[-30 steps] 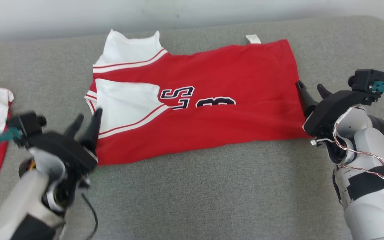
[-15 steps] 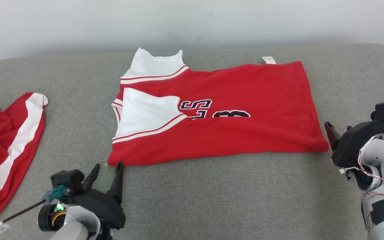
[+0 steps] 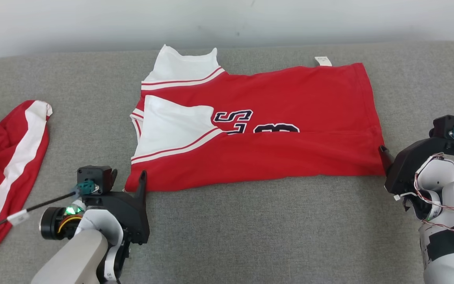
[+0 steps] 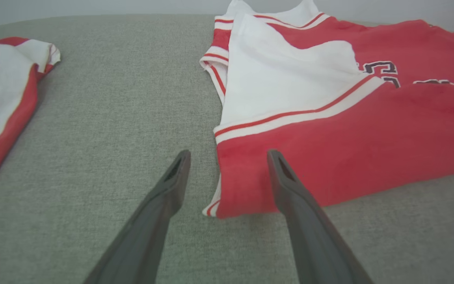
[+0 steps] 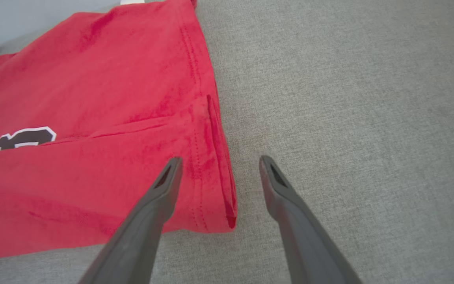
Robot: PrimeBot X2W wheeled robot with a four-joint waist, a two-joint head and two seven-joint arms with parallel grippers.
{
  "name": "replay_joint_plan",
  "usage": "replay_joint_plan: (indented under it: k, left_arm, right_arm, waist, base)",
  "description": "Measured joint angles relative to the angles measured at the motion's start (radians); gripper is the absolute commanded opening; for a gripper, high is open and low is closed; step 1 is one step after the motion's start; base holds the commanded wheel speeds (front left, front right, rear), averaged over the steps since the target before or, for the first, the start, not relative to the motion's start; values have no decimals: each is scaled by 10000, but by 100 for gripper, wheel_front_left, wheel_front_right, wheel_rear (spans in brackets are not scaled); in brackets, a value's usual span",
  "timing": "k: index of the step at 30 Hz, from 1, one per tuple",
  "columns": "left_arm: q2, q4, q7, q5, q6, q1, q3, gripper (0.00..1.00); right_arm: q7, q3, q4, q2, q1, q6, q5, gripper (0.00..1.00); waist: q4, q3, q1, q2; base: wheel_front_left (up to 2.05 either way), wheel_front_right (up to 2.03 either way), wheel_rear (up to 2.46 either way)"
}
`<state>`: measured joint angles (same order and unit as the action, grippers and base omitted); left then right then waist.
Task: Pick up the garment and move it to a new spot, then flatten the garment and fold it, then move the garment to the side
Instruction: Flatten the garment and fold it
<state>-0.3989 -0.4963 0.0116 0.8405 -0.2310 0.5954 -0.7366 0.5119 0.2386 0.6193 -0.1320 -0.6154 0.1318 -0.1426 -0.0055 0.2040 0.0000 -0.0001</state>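
At the garment's near-left corner, the left gripper is spread wide and holding nothing. In its wrist view one dark finger shows over the red cloth and the other over bare grey cushion just off the edge, so that corner sits right between the jaws. Whether either tip touches the fabric, I can't tell.

Across at the garment's near-right corner, the right gripper is just as wide and just as empty. One finger shows over the stitched hem and the other over the cushion beside it, with the folded corner in the gap.

Now the garment itself: a red jersey with white shoulder panels and red-and-white trim. It lies flat across the middle of the grey cushion, armholes to the left and hem to the right. Its near long edge is folded up over the front, cutting the dark lettering in half. A small white label pokes out at its far-right corner.

Well off the garment's left side, a second red-and-white cloth lies rumpled on the same cushion. Beyond the garment's far edge rises a pale wall
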Motion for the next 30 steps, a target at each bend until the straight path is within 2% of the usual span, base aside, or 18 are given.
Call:
replay_joint_plan:
  k: [6,12,13,14,16,17,18,19,25,30]
  left_arm:
    - [-136,-249,-769,-318,-339,190,-420,100]
    - [19,-408,-830,-337,-362,186,-529,100]
    - [48,-441,-821,-337,-360,194,-531,96]
    - [67,-466,-821,-336,-347,212,-537,81]
    - [100,-518,-821,-324,-311,263,-546,20]
    - [119,-546,-821,-314,-245,291,-552,0]
    - [144,-568,-823,-297,-224,310,-562,0]
    - [176,-581,-832,-276,-144,317,-568,0]
    - [265,-591,-732,10,102,189,-545,0]
    - [153,-251,-543,134,105,-490,-562,0]
  right_arm:
    - [278,180,-52,161,-230,0,564,100]
    - [525,249,65,209,-280,0,1053,100]
    - [522,253,79,217,-302,0,1055,100]
    - [510,267,82,230,-354,0,1053,100]
    - [531,205,136,236,-463,0,999,100]
    - [652,155,205,240,-483,0,911,100]
    - [750,111,257,242,-526,-4,788,34]
    - [803,86,288,234,-583,-10,637,1]
    - [888,-92,180,240,-391,-15,113,0]
    - [926,12,-286,150,325,-13,-201,0]
  waist:
    - [-34,302,0,1]
    - [-27,686,0,0]
    - [-20,745,0,0]
    - [-13,800,-1,0]
    - [4,897,-1,-1]
    - [13,933,-1,-1]
    - [25,956,-1,-1]
    - [40,964,-1,-1]
    - [88,773,2,2]
    - [126,317,1,2]
  base:
    - [0,0,0]
    - [0,0,0]
    - [0,0,0]
    - [0,0,0]
    - [0,0,0]
    - [0,0,0]
    - [0,0,0]
    - [0,0,0]
    - [0,0,0]
    - [0,0,0]
